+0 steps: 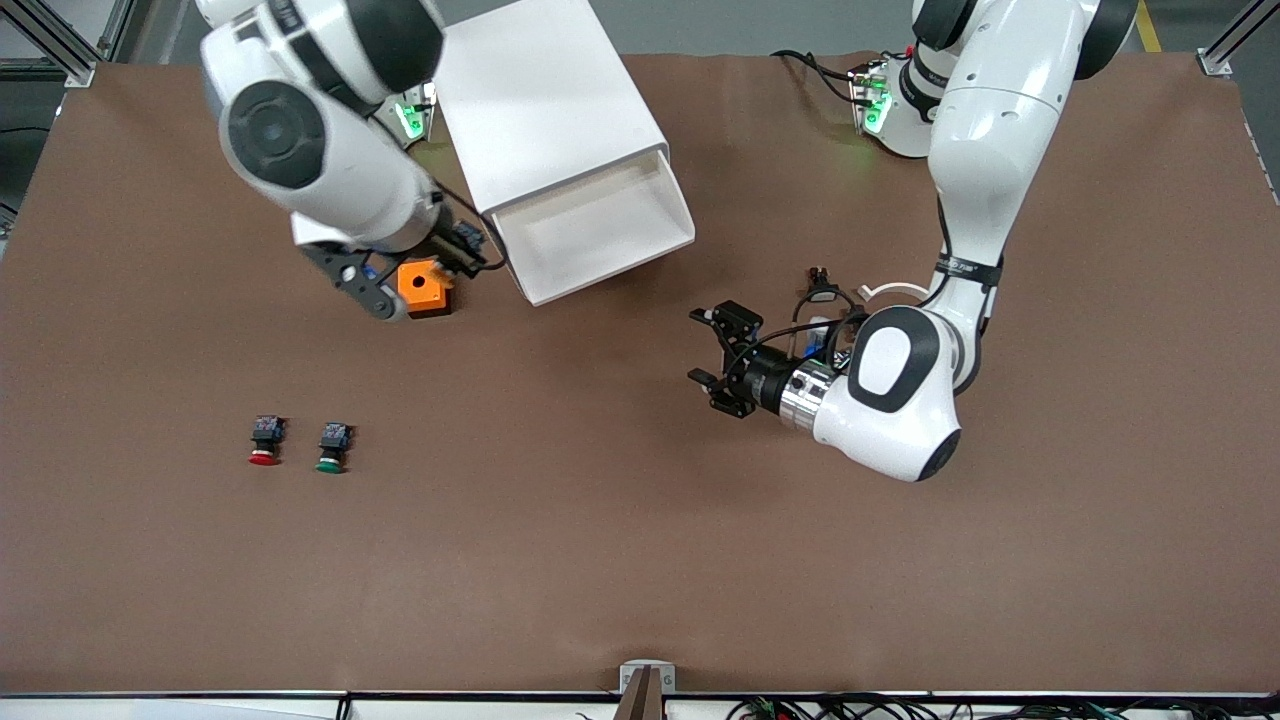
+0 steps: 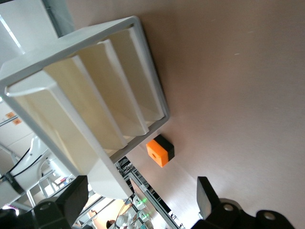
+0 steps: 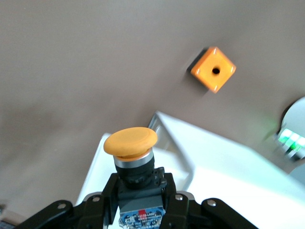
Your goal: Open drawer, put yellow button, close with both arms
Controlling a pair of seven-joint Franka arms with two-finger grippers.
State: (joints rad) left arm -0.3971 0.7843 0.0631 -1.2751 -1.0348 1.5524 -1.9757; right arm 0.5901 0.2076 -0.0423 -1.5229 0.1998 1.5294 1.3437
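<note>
From the high front camera, the drawer [image 1: 600, 235] stands pulled out of the white cabinet [image 1: 545, 100], its tray bare; the right tool [image 1: 455, 255] hangs over the counter [image 1: 640, 560] just beside that open tray and above an orange block [image 1: 421, 289], while the left tool [image 1: 722, 362] moves, fingers spread, over open counter. A red-capped button [image 1: 264, 441] and a green-capped button [image 1: 333, 447] lie nearer the camera. The left wrist view shows the cabinet's cream drawer fronts and the block beside them. In the right wrist view the right tool pinches the yellow button [image 3: 131, 148] by its dark body, long axis along the fingers, cap pointing away from the wrist. Released before the button is over the tray, it would likely strike the rim or drop outside.
</note>
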